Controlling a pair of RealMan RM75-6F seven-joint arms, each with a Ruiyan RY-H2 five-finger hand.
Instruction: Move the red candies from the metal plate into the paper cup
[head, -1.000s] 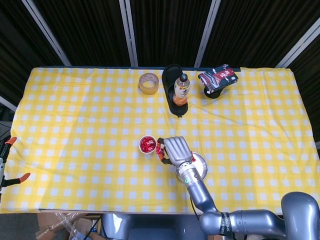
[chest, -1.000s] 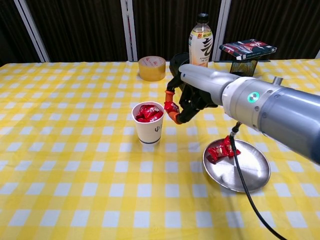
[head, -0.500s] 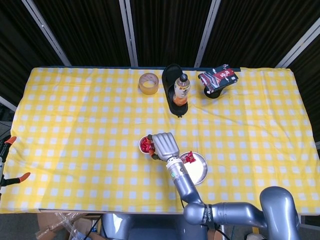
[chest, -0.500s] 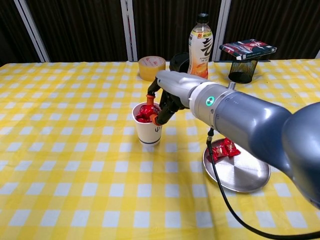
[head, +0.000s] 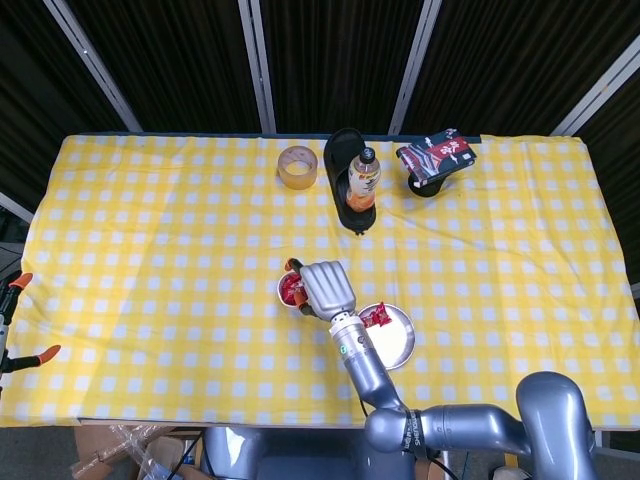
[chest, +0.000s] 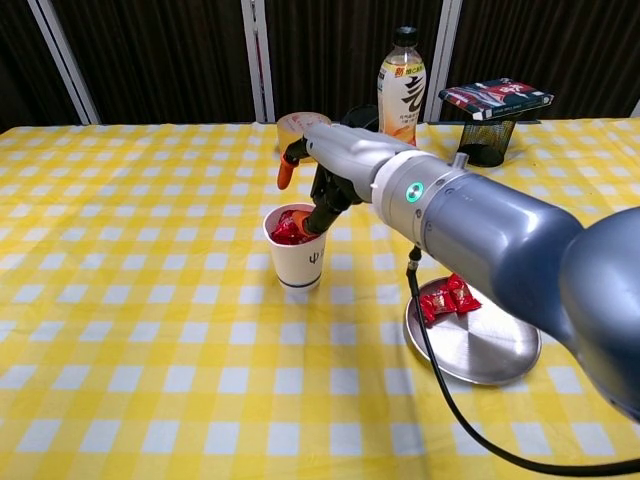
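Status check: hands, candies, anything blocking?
Right hand over paper cup, fingers spread, nothing visibly held. Left hand open at the far left edge. Red candies remain on metal plate. Nothing blocking.

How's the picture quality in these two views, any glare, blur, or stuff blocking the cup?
Head view: evenly lit and sharp, but the right robot hand covers part of the paper cup. Chest view: the metal plate shows soft reflections, no harsh glare; the arm looms large in the foreground; background curtains are very dark.

Bright, even light from above; both views sharp. Soft, short shadows on the desk (head: 150, 230) — mild glare on the plate (chest: 490, 345), backdrop dark.
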